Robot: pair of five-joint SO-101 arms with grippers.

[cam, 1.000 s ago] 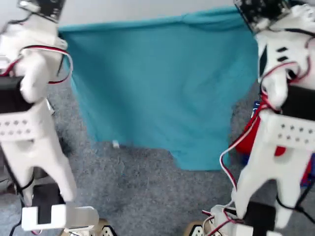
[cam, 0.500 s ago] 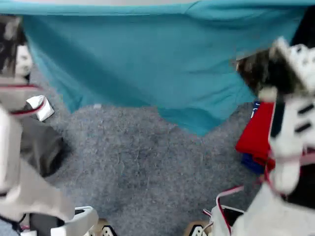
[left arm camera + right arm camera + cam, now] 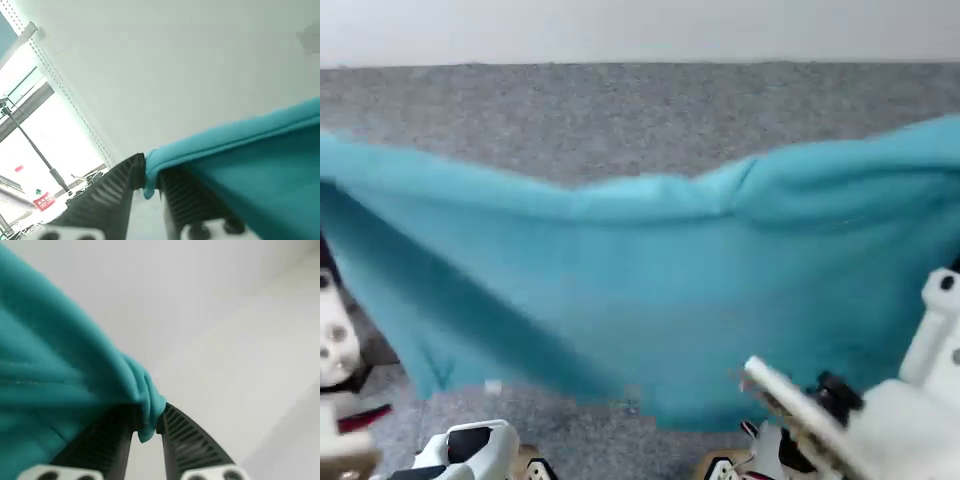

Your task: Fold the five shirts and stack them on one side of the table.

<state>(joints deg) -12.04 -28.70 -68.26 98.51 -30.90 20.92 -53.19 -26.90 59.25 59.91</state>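
Note:
A teal shirt (image 3: pixel 650 290) hangs spread wide above the grey table (image 3: pixel 620 110), lifted off it and stretched from side to side. My left gripper (image 3: pixel 150 175) is shut on one upper edge of the teal shirt (image 3: pixel 250 170), the cloth pinched between its dark ribbed fingers (image 3: pixel 115 190). My right gripper (image 3: pixel 147 422) is shut on a bunched corner of the teal shirt (image 3: pixel 55 370). In the high view, white arm parts (image 3: pixel 890 420) show low at the right and a white arm part (image 3: pixel 335 340) at the left edge.
The far half of the grey felt table lies bare up to a pale wall (image 3: pixel 640 30). White arm bases (image 3: pixel 470 450) stand along the near edge. Both wrist views look up at pale wall and ceiling.
Both arms have lifted the teal shirt off the table and pulled it toward the near edge. It now hangs in front of the red and blue things seen earlier at the right.

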